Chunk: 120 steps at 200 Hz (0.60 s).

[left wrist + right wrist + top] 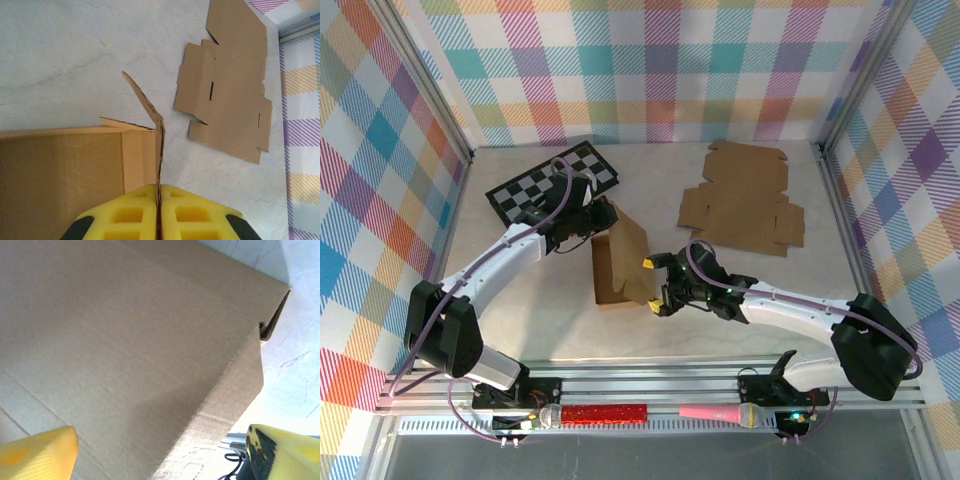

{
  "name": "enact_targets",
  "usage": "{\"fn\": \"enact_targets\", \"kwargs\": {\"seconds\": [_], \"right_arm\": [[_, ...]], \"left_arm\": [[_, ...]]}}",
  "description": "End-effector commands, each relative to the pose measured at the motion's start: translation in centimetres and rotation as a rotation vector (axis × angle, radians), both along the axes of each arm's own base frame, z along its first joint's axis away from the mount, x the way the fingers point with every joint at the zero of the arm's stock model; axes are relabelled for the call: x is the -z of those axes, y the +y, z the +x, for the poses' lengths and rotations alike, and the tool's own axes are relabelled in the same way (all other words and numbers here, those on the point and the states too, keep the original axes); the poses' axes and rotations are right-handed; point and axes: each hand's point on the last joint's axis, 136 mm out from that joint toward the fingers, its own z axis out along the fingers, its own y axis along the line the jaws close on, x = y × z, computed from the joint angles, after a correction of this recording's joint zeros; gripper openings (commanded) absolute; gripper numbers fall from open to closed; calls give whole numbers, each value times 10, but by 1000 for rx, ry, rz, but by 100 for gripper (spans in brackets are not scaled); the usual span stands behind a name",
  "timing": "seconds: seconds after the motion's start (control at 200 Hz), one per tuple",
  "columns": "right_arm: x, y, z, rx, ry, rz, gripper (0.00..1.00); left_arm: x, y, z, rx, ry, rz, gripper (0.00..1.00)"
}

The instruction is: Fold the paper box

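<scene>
Red glitter microphone [605, 412]: lying flat on the metal rail [650, 385] at 6 o'clock, nearest to me, head towards the left arm's base.
Pink microphone [720, 412]: same rail, just to the right of the red one, the two apart, end to end.
Right gripper [653, 284]: at the 4 o'clock corner of the box. Its yellow fingers stand wide apart, with a slanting cardboard panel filling the space ahead of them. From here I cannot tell whether either finger touches it.
Paper box [615, 270]: middle of the pale marbled table [520, 320], half folded. It is an open brown tray with one big panel tipped up over its right side and small flaps loose at a corner.
Left gripper [159, 210]: at the box's 11 o'clock, the yellow pads [130, 215] pressed together on the thin upright edge of a box wall.
Checkerboard [555, 180]: black and white, flat at 11 o'clock, partly under the left arm.
Flat cardboard blank [740, 200]: unfolded, lying at 1 o'clock, well apart from the box.
</scene>
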Motion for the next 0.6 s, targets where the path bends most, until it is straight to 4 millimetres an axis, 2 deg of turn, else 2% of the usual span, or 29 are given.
{"fn": "enact_targets", "kwargs": {"seconds": [0.0,0.15,0.595], "right_arm": [[-11,11,-3,151,234,136,87],[-3,14,3,187,238,159,87],[-16,34,24,226,227,238,86]], "left_arm": [[-1,2,-11,-21,19,6,8],[1,2,-19,-42,44,7,5],[-9,17,-43,-155,126,2,0]]}}
